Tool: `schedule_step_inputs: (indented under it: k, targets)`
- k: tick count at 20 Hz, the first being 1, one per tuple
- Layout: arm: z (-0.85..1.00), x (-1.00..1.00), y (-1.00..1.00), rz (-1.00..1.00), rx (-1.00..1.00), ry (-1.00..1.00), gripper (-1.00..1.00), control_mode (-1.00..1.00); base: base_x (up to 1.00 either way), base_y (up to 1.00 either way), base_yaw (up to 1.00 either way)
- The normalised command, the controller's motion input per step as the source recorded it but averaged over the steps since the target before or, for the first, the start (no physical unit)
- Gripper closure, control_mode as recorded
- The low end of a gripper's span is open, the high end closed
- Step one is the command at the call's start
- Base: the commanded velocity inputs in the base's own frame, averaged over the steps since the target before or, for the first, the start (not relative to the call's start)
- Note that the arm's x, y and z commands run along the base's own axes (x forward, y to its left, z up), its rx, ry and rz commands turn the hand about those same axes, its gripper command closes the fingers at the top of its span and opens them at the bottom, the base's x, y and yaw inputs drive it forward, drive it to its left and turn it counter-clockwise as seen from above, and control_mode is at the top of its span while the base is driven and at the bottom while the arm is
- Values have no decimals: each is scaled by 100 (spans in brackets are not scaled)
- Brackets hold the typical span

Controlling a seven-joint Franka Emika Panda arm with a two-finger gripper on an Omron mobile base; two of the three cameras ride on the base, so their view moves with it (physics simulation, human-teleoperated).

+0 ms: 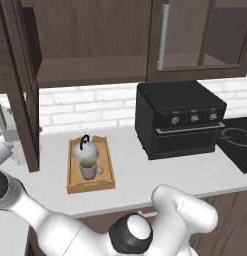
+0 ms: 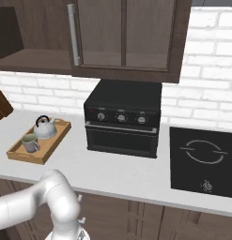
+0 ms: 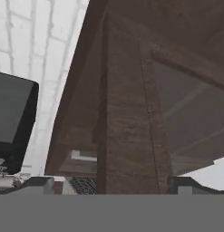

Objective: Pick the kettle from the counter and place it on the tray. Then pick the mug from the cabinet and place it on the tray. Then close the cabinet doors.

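Kettle point(image 1: 85, 150) and mug point(image 1: 89, 169) both sit inside the tray point(image 1: 74, 186) on the counter point(image 1: 145, 175), left of the black oven point(image 1: 177, 120). Step in hand looks like closing the cabinet doors: left door point(image 1: 22, 100) stands swung open, right door point(image 1: 195, 35) looks shut. Hand view is right up against a door's edge point(image 3: 124, 136); jaw state cannot be told. Next: push the open door closed.

Light-brown wood is seen in the tray point(image 1: 91, 186), silvery metal in the kettle point(image 1: 85, 150), and a matt grey-beige finish on the mug point(image 1: 89, 170). The surface point(image 1: 145, 175) is rendered smooth white, the cabinet doors point(image 1: 195, 35) dark grained wood with smoky glass.
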Motion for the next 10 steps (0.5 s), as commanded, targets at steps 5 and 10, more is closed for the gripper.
schedule_step_inputs:
  k: [5,10]
  targets:
    - [18,0,-63,-10,10,0,-100,-100,0,0,0]
    - [12,1,-81,-5,14,0,-100,-100,0,0,0]
